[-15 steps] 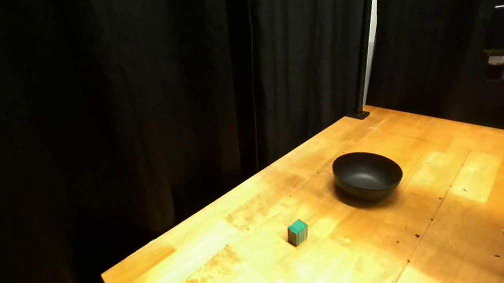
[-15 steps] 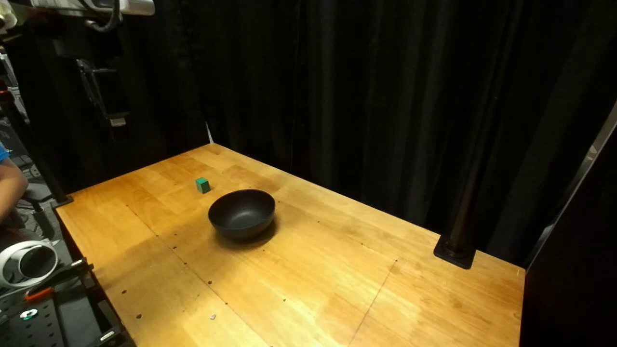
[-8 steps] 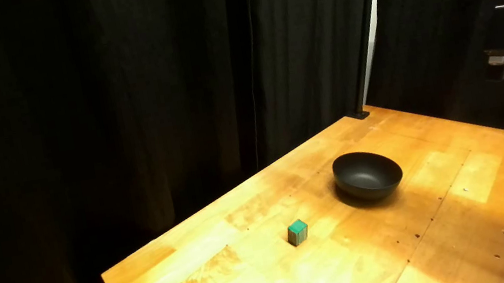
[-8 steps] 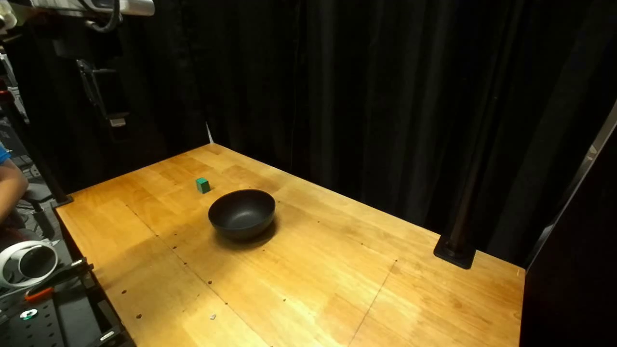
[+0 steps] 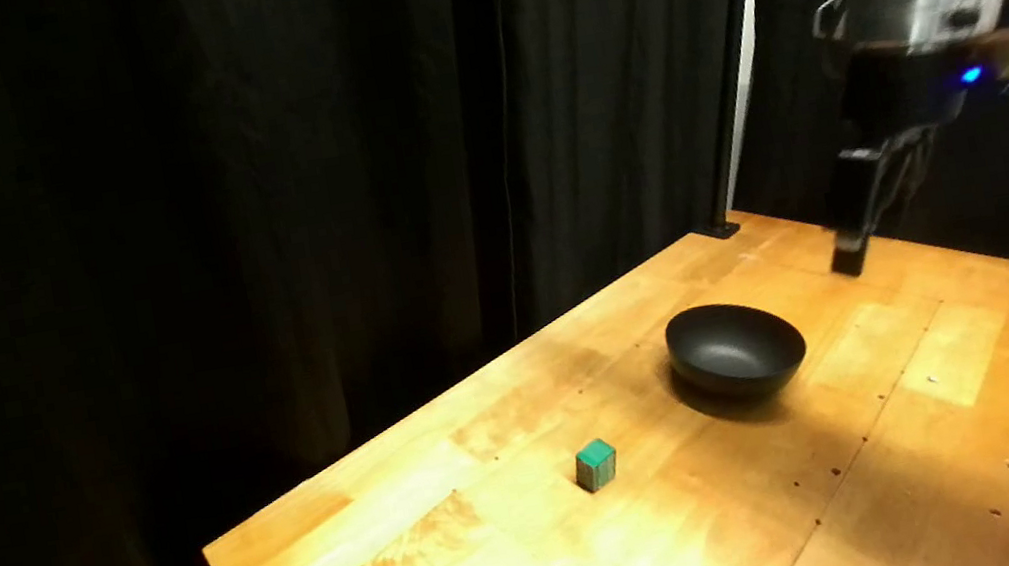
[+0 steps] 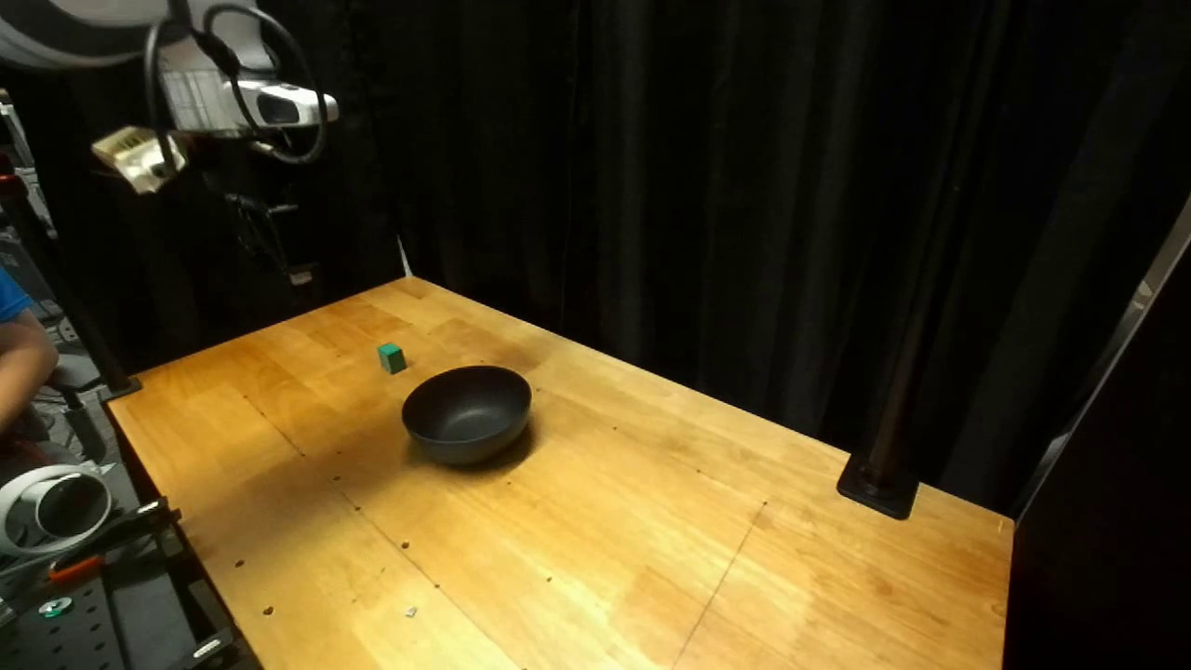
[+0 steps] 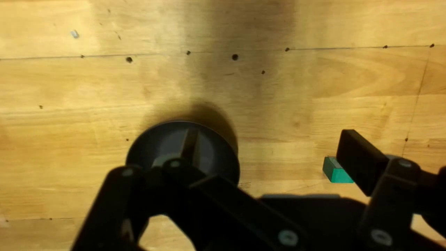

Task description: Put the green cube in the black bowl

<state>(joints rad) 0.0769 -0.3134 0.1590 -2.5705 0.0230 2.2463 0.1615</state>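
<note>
The gripper (image 7: 275,153), spread wide and empty, hangs high above bowl (image 5: 735,353) and cube (image 5: 596,465); lowered without centring on the cube first, it could strike either.

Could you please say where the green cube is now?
In an exterior view, the green cube sits on the table, left of the black bowl, with a gap between.

Wood table (image 6: 595,521); smooth bowl (image 5: 736,350), soft sheen; matt cloth curtain (image 6: 689,186).
</note>
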